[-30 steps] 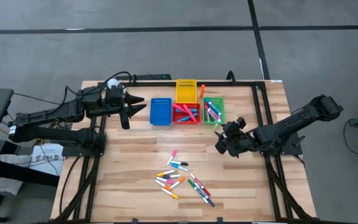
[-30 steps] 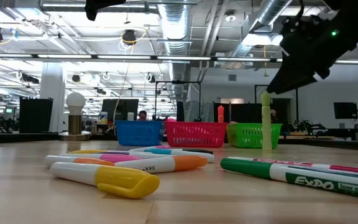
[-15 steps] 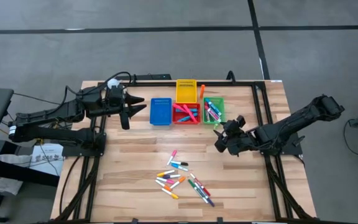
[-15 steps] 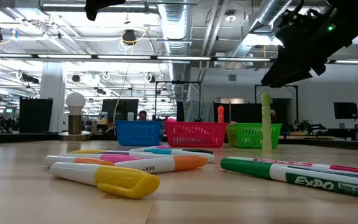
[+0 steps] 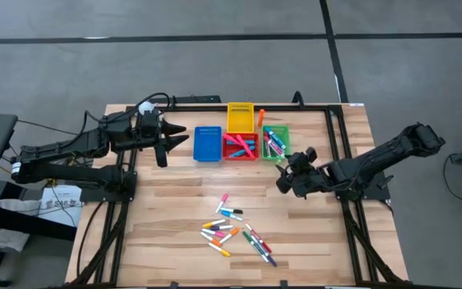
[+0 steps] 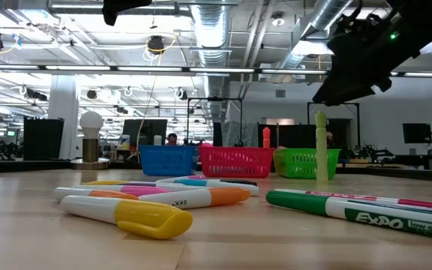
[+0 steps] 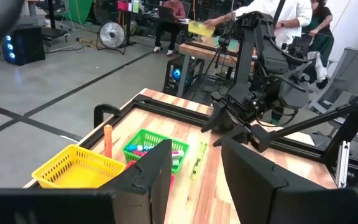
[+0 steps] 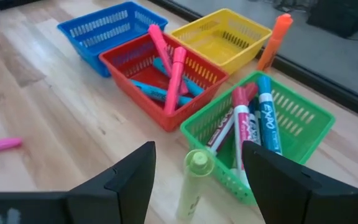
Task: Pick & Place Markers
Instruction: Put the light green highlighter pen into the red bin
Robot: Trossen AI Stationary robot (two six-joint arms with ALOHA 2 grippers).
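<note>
Loose markers [image 5: 235, 231] of mixed colours lie in a pile on the wooden table's near middle. More markers lie in the red bin [image 5: 241, 147] and the green bin [image 5: 276, 142]. One yellow-green marker [image 8: 191, 186] stands upright on its end on the table in front of the green bin [image 8: 291, 124]. My right gripper [image 8: 197, 152] is open, one finger on either side of that marker's cap and clear of it. In the low view the gripper [image 6: 328, 94] hangs above the marker [image 6: 321, 146]. My left gripper [image 5: 175, 146] waits open at the far left, raised.
A blue bin [image 5: 208, 143] and a yellow bin [image 5: 241, 117] stand with the others in the far middle. An orange marker [image 5: 261, 119] stands upright beside the yellow bin. Black frame rails [image 5: 335, 152] run along the table's edges. People show beyond the table in the left wrist view.
My right gripper's fingertips have risen a little from the top of the upright yellow-green marker, which stays standing where it was.
</note>
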